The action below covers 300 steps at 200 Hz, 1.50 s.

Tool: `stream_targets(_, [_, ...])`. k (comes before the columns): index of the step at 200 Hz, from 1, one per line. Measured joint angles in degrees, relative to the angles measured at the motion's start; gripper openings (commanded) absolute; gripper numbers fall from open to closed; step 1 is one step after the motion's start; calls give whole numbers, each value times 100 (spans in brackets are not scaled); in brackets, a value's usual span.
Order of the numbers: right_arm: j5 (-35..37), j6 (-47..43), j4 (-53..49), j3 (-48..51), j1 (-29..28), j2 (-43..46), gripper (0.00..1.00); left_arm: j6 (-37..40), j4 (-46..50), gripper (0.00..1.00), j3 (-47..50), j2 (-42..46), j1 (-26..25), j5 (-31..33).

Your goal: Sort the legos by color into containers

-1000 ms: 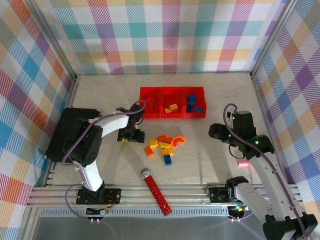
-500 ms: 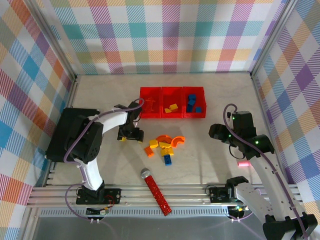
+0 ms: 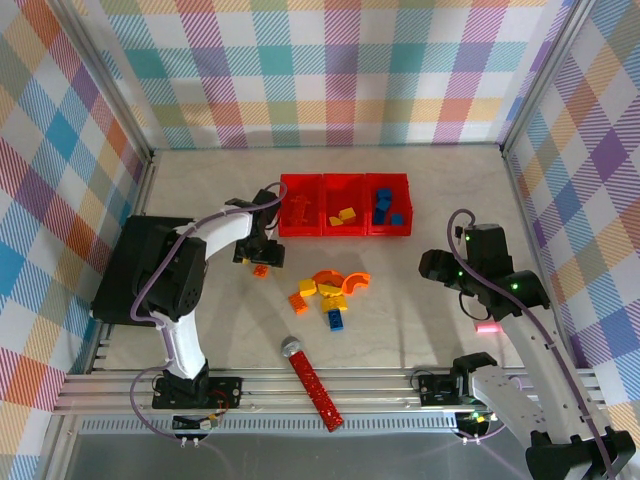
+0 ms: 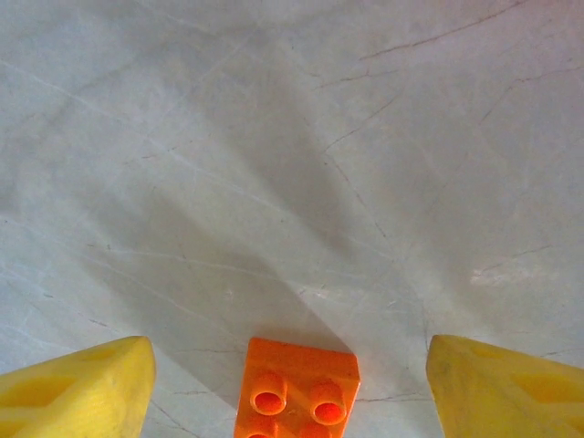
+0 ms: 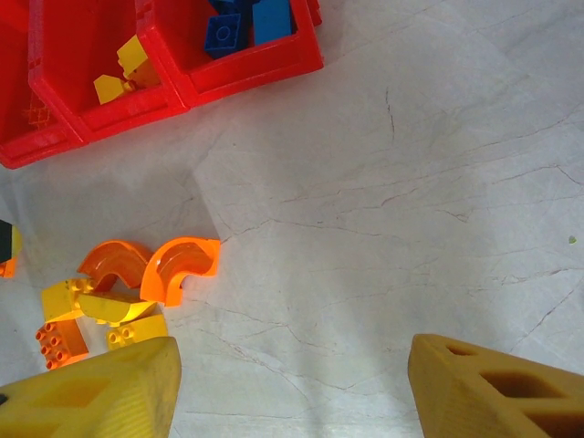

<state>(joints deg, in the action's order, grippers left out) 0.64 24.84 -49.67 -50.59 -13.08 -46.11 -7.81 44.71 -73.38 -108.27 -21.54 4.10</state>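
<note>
Basically it's the pick-up step: the left arm (image 3: 220, 235) has its jaws spread either side of an orange lego (image 4: 297, 388) lying left of middle on the tabletop (image 3: 200, 190), untouched, so next it's pinch, lift, carry to the leftmost container (image 3: 285, 205); right arm (image 3: 490, 285) jaws spread, empty.

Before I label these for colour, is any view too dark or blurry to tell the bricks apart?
Top view: even light, bricks small but distinct beside the bins. Left wrist: soft shadow crosses the table, orange brick reads sharp. Right wrist: crisp, though the claw fingers look soft.
</note>
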Motion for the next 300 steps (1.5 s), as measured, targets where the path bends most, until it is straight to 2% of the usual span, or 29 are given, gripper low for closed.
stream_targets(70, [20, 0, -17, 0, 0, 0, 67, 59, 7, 66, 11, -2, 0, -74])
stream_targets(184, [20, 0, -17, 0, 0, 0, 67, 216, 13, 58, 223, 0, 0, -188])
stream_targets(206, [20, 0, -17, 0, 0, 0, 67, 247, 15, 52, 223, 0, 0, -212])
stream_targets(249, [37, 0, -44, 0, 0, 20, 68, 284, 133, 49, 199, -11, 0, -210])
stream_targets(268, [37, 0, -61, 0, 0, 22, 68, 299, 195, 42, 199, -13, 0, -214])
stream_targets(300, [39, 0, -61, 0, 0, 22, 68, 295, 221, 40, 199, -13, 0, -190])
